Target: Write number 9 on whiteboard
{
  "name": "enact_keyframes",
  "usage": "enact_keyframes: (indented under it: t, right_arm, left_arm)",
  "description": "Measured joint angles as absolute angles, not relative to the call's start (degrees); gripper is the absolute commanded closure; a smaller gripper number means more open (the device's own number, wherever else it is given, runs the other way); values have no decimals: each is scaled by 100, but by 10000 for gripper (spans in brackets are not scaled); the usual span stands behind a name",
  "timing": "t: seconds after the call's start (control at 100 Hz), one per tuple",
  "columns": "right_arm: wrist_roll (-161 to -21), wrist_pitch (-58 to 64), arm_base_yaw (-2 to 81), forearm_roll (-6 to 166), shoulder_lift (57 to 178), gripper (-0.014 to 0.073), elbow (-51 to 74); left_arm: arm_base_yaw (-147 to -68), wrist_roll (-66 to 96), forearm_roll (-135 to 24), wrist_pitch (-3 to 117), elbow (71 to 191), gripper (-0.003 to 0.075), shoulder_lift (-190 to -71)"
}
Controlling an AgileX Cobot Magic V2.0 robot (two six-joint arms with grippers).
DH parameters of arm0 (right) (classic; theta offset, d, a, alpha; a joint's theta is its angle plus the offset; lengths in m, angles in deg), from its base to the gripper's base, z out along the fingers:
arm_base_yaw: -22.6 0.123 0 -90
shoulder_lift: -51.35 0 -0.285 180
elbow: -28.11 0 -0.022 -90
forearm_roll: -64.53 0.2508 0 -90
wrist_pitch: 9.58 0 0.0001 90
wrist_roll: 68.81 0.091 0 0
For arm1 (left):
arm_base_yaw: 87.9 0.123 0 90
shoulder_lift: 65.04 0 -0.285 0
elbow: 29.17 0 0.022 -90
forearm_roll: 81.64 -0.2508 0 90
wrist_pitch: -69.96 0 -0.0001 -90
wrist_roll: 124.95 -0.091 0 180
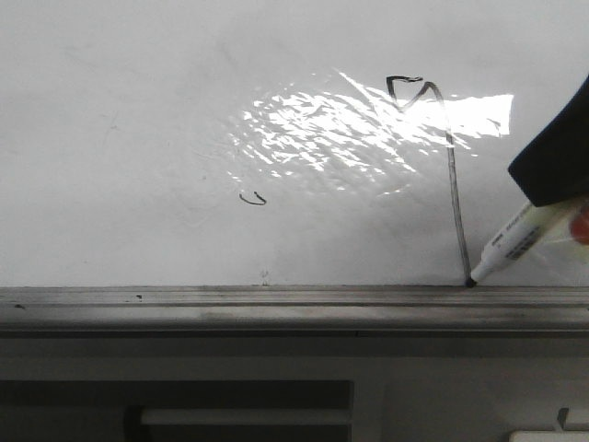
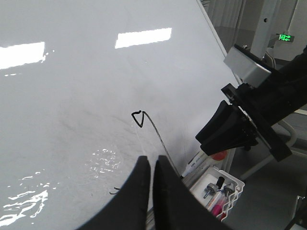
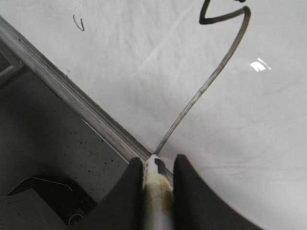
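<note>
The whiteboard [image 1: 138,120] fills the front view, with a bright wrinkly glare patch in the middle. The number 9 [image 1: 453,184] is on it: a small angular black loop at the top and a long greyish tail that runs down to the grey edge strip [image 1: 230,299]. My right gripper [image 1: 550,189] is shut on a white marker [image 1: 515,241], whose black tip touches the board at the foot of the tail. The right wrist view shows the gripper [image 3: 156,163], the marker [image 3: 156,191] and the tail [image 3: 211,81]. My left gripper [image 2: 153,160] is shut and empty off to the left, away from the 9 [image 2: 140,118].
A tiny black squiggle [image 1: 252,198] sits on the board left of the 9, and shows in the right wrist view [image 3: 79,22]. A white basket [image 2: 220,191] with markers and small items hangs below the board's edge, under the right gripper [image 2: 235,127].
</note>
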State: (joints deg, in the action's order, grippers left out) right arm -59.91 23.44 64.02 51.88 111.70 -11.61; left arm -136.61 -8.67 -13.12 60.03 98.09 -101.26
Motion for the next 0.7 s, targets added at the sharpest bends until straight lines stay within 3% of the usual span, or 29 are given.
enact_keyframes:
  t: [0.21, 0.48, 0.7]
  right_arm:
    - [-6028, 2488, 6800, 5199, 10869, 635, -247]
    - [-6506, 2745, 7417, 5199, 10871, 638, 183]
    - [-7426, 2899, 7880, 5322, 11363, 662, 194]
  left_arm:
    - [-13661, -867, -1312, 5901, 9795, 724, -10126]
    - [-13661, -867, -1625, 5410, 9890, 432, -10810]
    - [-13661, -1669, -1744, 4771, 10377, 424, -12143]
